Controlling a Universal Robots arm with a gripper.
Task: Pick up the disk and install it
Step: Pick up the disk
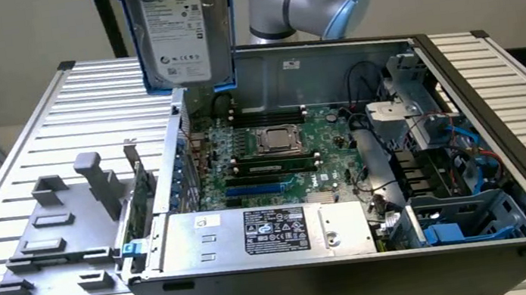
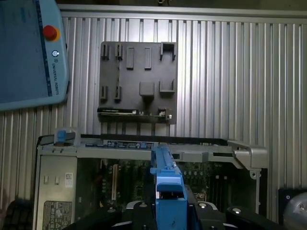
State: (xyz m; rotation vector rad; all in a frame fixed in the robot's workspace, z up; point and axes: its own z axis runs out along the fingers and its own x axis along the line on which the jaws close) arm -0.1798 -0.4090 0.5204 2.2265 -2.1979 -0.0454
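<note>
- The computer case [image 1: 361,276] is being borne, open side up, by the slatted table [image 1: 45,115].
- The disk [image 1: 182,36] is being held upright above the case's far corner on the exterior view's left.
- The fixture [image 1: 61,235] is being supported by the table just beside the case, on the exterior view's left of it.
- The power-supply box [image 1: 264,231] is being housed inside the case against its near wall.
- The motherboard [image 1: 274,150] is being housed on the case's floor, behind that box.
- A drive cage [image 1: 470,215] is being housed in the case's near corner on the exterior view's right.
</note>
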